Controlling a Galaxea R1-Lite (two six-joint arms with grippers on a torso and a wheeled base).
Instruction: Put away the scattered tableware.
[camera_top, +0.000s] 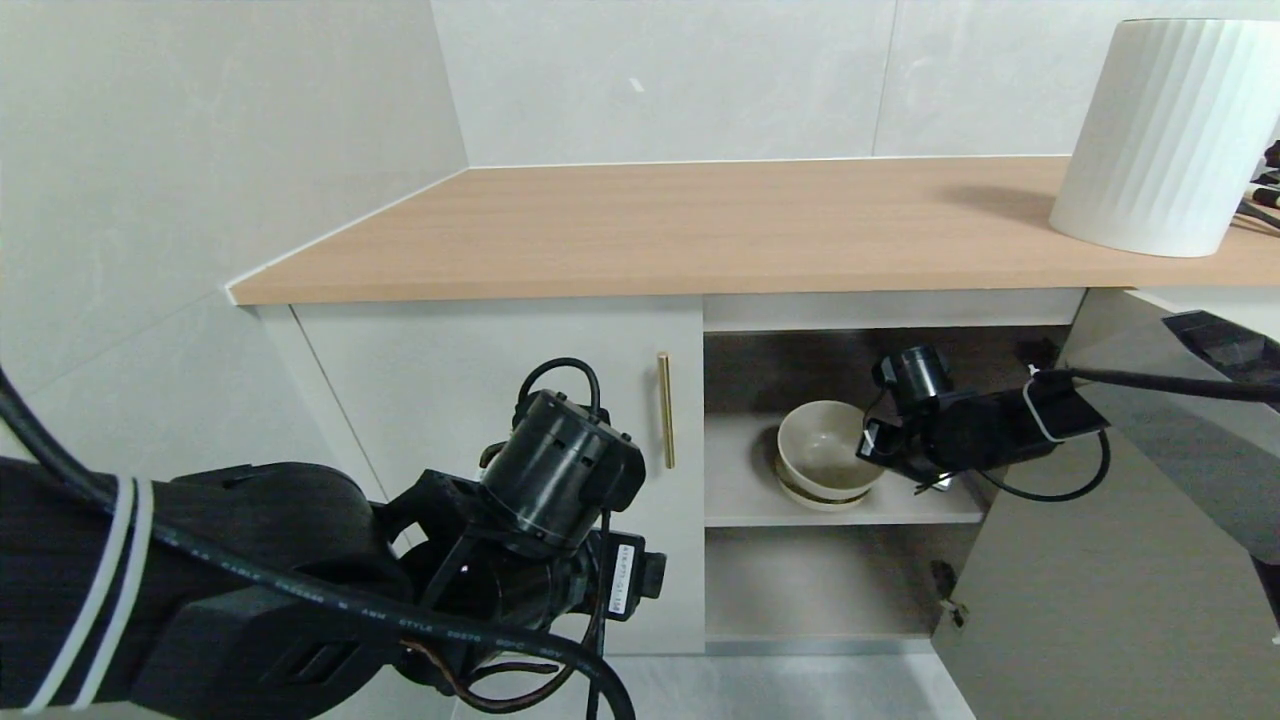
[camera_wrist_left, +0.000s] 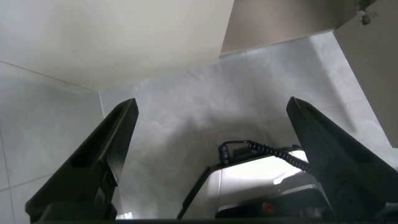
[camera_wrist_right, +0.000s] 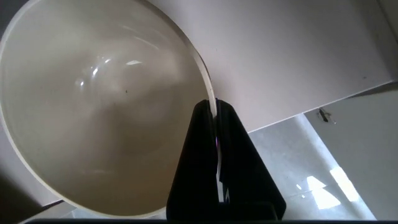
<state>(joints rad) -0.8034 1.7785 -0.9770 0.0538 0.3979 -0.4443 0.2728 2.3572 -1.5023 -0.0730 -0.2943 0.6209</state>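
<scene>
Wood-grain countertop (camera_top: 700, 220) spans the head view, meeting pale tiled walls at the back and the left. Beneath it stands a white cabinet (camera_top: 480, 400); its left door is closed, and its right door (camera_top: 1100, 560) is swung wide open toward the robot's right. A tall white ribbed cylinder (camera_top: 1170, 130) stands on the countertop at the far right.

The left arm (camera_top: 560, 480) hangs low in front of the closed door. Its wrist view shows the left gripper (camera_wrist_left: 211, 106) pointing down at the grey floor tiles (camera_wrist_left: 174, 137), its two fingers spread wide apart with nothing between them.

Inside the open compartment, a pale shelf (camera_top: 740, 490) carries a cream bowl (camera_top: 820, 450), tilted so that its mouth faces outward and up. It rests on what looks like the rim of a second dish (camera_top: 815, 497) lying under it.

The right gripper (camera_top: 872, 450) reaches into the compartment from the right and is at the bowl's right-hand edge. In the right wrist view the bowl (camera_wrist_right: 93, 106) is seen from close by, and the right gripper (camera_wrist_right: 216, 112) is clamped onto its rim, one finger inside and one outside.

A slim brass handle (camera_top: 665, 410) runs upright along the closed door's right edge.
</scene>
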